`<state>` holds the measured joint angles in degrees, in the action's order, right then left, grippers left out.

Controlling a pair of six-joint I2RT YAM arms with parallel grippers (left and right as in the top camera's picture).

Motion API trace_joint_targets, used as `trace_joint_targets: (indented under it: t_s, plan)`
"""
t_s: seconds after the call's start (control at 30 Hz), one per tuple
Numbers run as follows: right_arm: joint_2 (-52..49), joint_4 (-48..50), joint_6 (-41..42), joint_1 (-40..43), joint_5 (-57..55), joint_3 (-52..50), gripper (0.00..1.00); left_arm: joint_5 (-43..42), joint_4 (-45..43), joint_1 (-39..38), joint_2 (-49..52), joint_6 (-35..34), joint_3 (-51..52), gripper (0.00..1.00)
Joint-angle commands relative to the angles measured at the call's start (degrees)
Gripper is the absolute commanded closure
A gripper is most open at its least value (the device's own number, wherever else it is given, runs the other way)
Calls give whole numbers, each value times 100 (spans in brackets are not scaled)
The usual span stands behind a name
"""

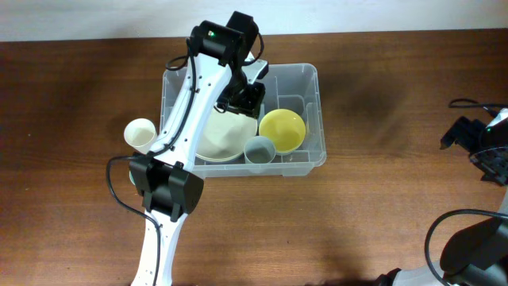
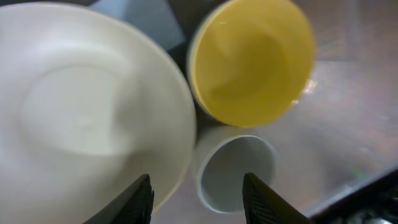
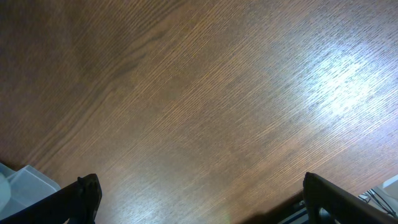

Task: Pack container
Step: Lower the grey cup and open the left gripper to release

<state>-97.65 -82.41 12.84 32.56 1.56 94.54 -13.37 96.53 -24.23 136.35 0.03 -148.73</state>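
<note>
The clear plastic container stands at the table's middle. Inside it lie a white plate, a yellow bowl and a pale grey cup. My left gripper hangs over the container's back part, above the plate's far edge. In the left wrist view its jaws stand open with nothing between them, over the gap between the plate and the grey cup, with the yellow bowl beyond. My right gripper is wide open over bare wood at the far right.
A white cup stands upright on the table just left of the container, beside the left arm. The right arm and its cables sit at the right edge. A corner of the container shows in the right wrist view.
</note>
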Motion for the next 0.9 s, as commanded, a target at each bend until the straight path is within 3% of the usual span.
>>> trace_joint_targets:
  t_s: [0.0, 0.13, 0.23, 0.33, 0.43, 0.6, 0.87]
  plan:
    - [74, -2, -39, 9, -9, -7, 1, -1222, 20, -31, -234, 175, -85, 52]
    - [74, -2, -39, 9, -11, -7, 1, -1281, 20, -232, -234, 170, 72, 53]
    - [74, -2, -42, 9, -9, -7, 1, -1276, 20, -404, -234, 170, 223, 71]
    - [74, -2, -42, 9, -9, -7, 1, -1073, 20, -527, -234, 168, 417, 73]
    - [74, -2, -39, 9, -11, -7, 1, -754, 20, -551, -234, 57, 621, 86]
    - [74, -2, -42, 9, -9, -7, 1, -667, 20, -520, -234, 57, 988, 98]
    - [74, -2, -39, 9, -11, -7, 1, -46, 20, -511, -234, 33, 1384, 99]
